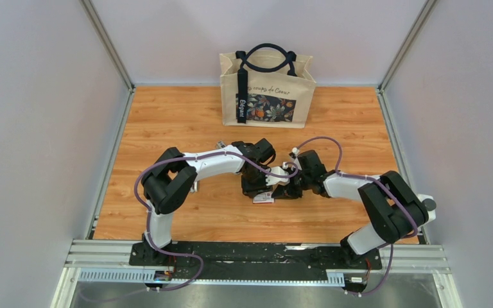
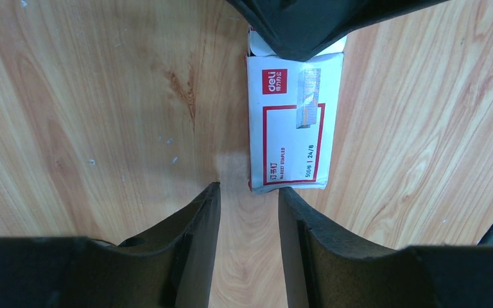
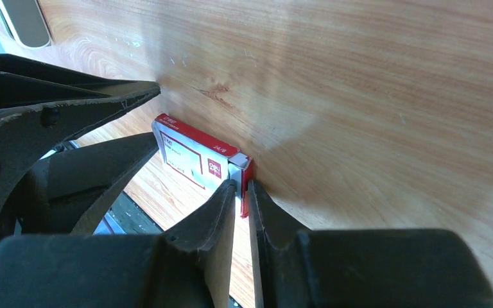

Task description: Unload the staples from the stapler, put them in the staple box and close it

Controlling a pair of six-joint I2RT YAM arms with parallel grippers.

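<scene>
At the middle of the wood-grain counter (image 1: 167, 115), the left fingers (image 2: 196, 221), matte black wedges, stand moderately apart and empty, just short of a flat white-and-red cardboard staple box (image 2: 292, 128). The right fingers (image 3: 221, 205) are narrow, pinching the box's end flap and hiding that end. Among the black links the stapler cannot be made out.

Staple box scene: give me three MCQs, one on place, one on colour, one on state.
1. The tote bag stands: A. at the table's far edge; B. by the arm bases; C. on the right arm.
2. The staple box is: A. blue and yellow; B. white and red; C. all black.
3. The left gripper is: A. shut on the box; B. open, holding nothing; C. out of view.
Key: 1A, the top view shows it there; 2B, the left wrist view shows its print; 3B, the box lies beyond its parted jaws.
</scene>
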